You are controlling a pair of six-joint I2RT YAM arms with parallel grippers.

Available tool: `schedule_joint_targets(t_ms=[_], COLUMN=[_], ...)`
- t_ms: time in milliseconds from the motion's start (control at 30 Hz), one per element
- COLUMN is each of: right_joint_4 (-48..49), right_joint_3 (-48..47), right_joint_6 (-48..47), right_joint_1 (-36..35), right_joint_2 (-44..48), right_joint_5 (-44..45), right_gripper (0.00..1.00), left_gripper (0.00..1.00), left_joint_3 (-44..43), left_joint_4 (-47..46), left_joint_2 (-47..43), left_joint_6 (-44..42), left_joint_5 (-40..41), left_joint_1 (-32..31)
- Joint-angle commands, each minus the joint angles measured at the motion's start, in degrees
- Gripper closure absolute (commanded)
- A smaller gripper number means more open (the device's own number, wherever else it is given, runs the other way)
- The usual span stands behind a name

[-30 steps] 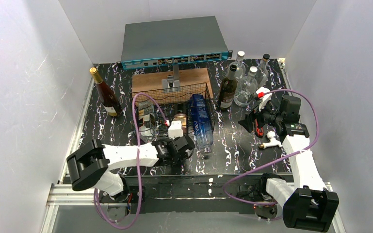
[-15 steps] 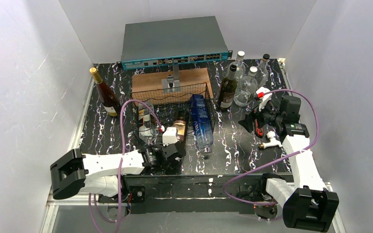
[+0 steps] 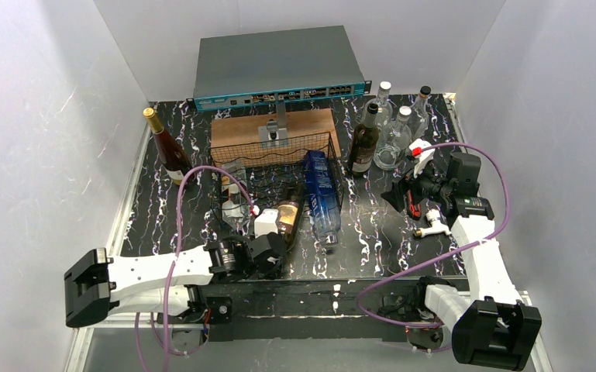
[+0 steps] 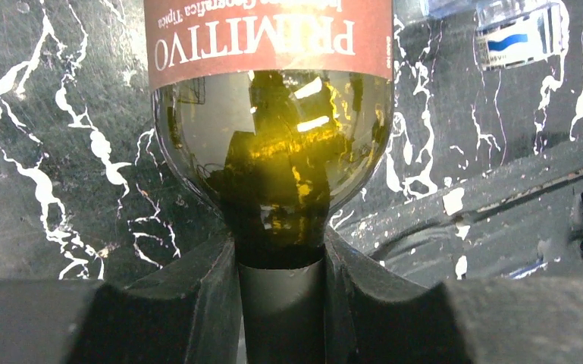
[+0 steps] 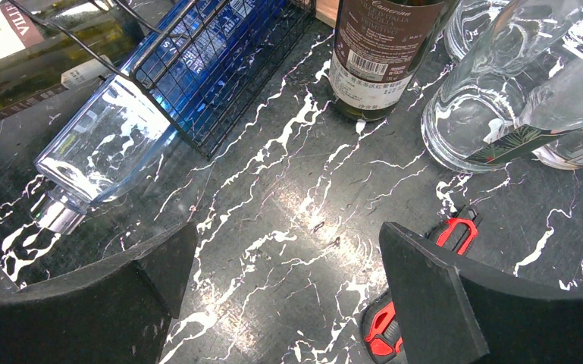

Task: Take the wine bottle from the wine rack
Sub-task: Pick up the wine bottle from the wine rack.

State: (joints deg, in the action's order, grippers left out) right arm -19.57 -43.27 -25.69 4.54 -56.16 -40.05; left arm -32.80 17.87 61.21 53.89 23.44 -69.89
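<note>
Wine bottle (image 4: 273, 152), dark glass with a red label, lies on its side in the middle of the black wire rack (image 3: 248, 155), neck pointing toward the near edge of the table (image 3: 372, 225). Left gripper (image 4: 280, 265) pinches that neck, one black finger pressed against each side. The bottle's shoulder sticks out past the rack's near side, over the marbled tabletop. Blue bottle (image 3: 319, 186) lies in the rack just to its right. Right gripper (image 5: 292, 280) hangs on the right with fingers spread wide, holding nothing, near a group of standing bottles (image 3: 384, 132).
</note>
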Motion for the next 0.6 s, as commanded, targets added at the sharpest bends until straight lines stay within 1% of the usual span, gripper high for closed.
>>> schedule_joint_targets(t_ms=[0, 567], right_joint_4=[1.2, 1.8], right_joint_3=[0.4, 0.9], right_joint_6=[-0.5, -0.6], right_joint_1=[0.3, 0.4], right_joint_2=[1.2, 1.0], right_joint_5=[-0.3, -0.3], right_gripper=[0.0, 0.0], left_gripper=[1.0, 1.0], left_joint_3=[-0.4, -2.5], left_joint_4=[0.7, 12.9], left_joint_2=[-4.1, -13.8], left_joint_6=[-1.2, -3.0], left_joint_5=[1.1, -8.0], left_joint_1=[-0.4, -0.8])
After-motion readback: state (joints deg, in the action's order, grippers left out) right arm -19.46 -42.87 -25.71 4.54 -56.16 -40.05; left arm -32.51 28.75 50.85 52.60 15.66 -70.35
